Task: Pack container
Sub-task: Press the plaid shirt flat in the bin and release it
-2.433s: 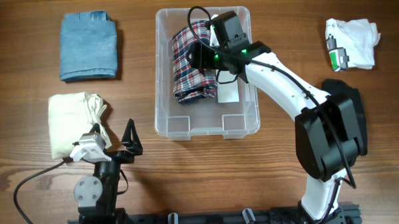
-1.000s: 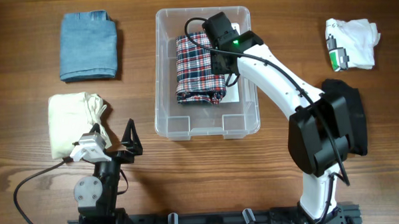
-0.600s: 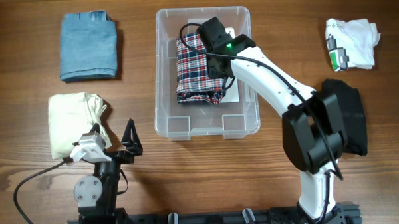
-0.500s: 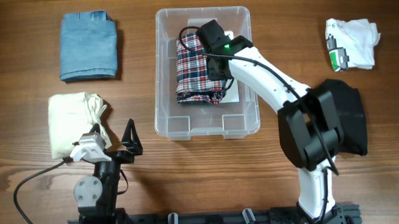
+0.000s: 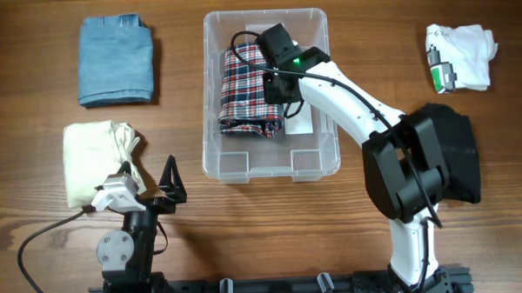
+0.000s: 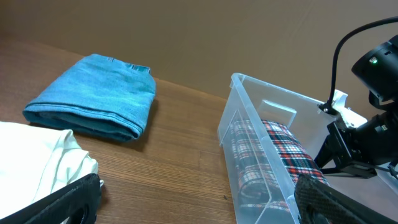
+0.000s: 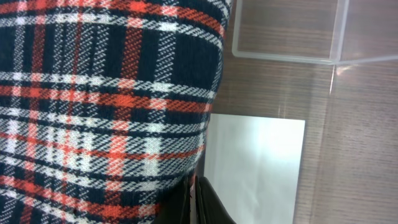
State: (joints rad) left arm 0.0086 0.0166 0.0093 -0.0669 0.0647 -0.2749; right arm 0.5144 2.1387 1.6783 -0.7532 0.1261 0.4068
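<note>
The large clear rectangular plastic container [image 5: 318,162] sits at the upper centre of the overhead view on the brown wooden table [image 5: 55,241]. Its long axis runs from the top of the frame to the bottom, and its open side faces up. Inside lies a folded red, navy and white plaid cloth [image 5: 246,95], lengthwise along the same axis and close to the left wall. A white label [image 5: 300,123] on the base shows to its right.

The right gripper [image 5: 272,81] reaches down into the container over the cloth's right edge. The right wrist view shows plaid fabric against a dark fingertip [image 7: 198,202]; I cannot tell whether the jaws are pinched on it. The left gripper [image 5: 170,180] rests at the lower left, jaws wide apart, beside a cream folded cloth [image 5: 96,161].

Compared with half a second ago, the plaid cloth has slid left toward the container's wall and tilted slightly, uncovering more of the label. The right wrist has shifted a little with it. The left arm has not moved.
</note>
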